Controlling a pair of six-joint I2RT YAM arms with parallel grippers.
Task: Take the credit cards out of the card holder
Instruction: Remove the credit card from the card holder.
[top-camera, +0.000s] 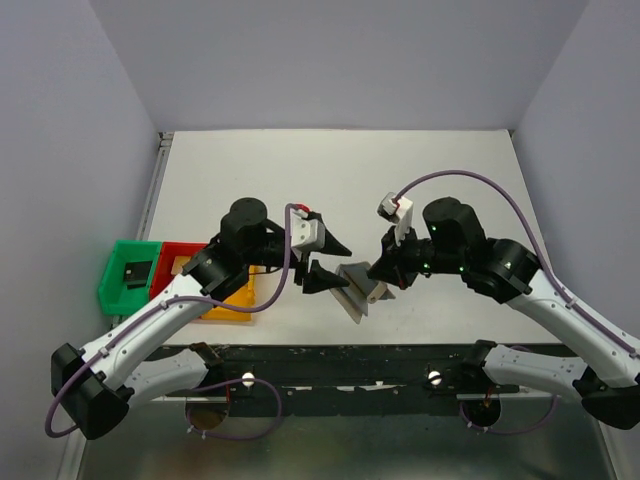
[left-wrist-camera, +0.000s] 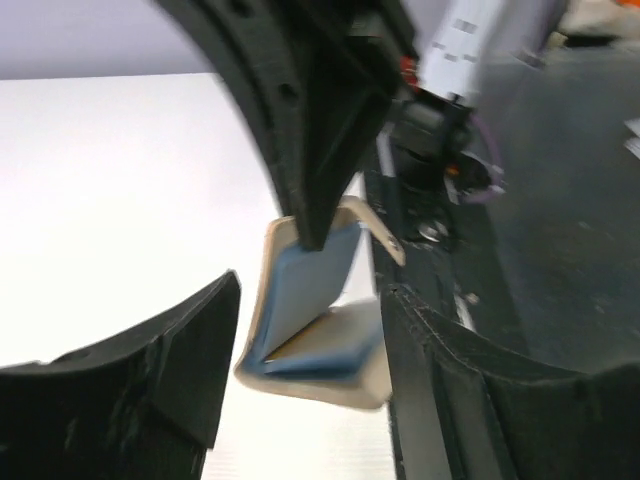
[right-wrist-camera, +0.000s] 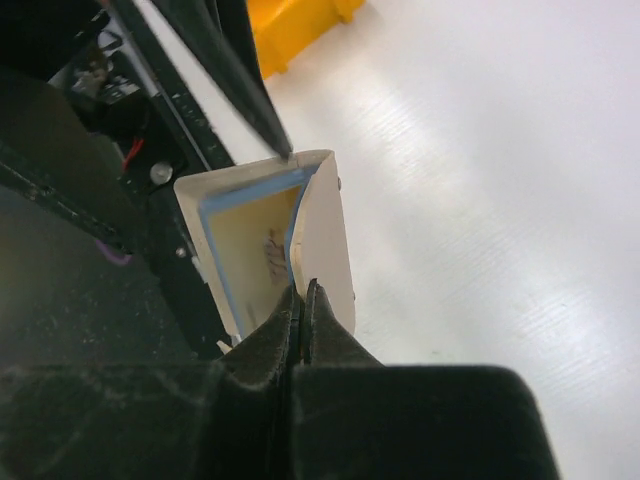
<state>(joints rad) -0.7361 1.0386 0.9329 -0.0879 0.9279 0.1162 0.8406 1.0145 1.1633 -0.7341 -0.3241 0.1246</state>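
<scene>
Our right tool (right-wrist-camera: 303, 290) was pinched shut on one panel edge of the card holder (top-camera: 357, 285), which hung half open near the front of the surface (top-camera: 400, 180). Our left tool (top-camera: 340, 265) gaped around it, gripping nothing. We judged the holder light and floppy at its fold. No credit cards showed; thin and slick, they would want an edge pinch.

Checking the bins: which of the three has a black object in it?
The green bin, leftmost of the three: a small black object lies inside; none shows in the red bin or yellow bin.

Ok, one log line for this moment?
left gripper: open around card holder | right gripper: shut on card holder | holder: partly open
</scene>
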